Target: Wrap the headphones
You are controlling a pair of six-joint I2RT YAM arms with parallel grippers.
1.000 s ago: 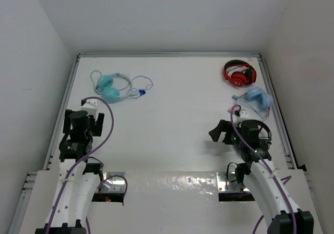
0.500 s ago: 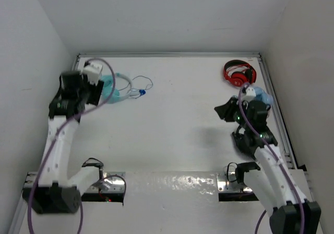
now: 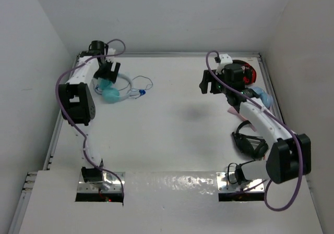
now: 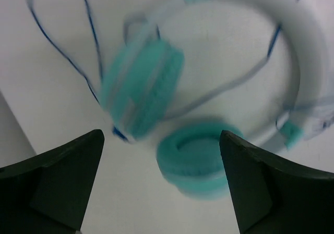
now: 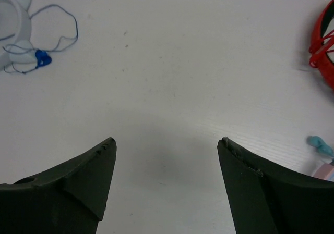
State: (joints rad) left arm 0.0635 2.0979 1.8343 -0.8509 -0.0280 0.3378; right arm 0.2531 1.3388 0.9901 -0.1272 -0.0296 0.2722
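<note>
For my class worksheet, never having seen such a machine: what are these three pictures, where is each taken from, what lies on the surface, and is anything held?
Two white robot arms stand at a white table's edge, each ending in a two-finger gripper. The wide picture looks down from above and behind them; the other two come from wrist cameras, so the dark wedges are fingers. On the table lie teal headphones with a pale headband and thin cable, red headphones and sky-blue headphones. The left gripper hangs open over the teal pair; the right gripper is open over bare table. Nothing is held.
</note>
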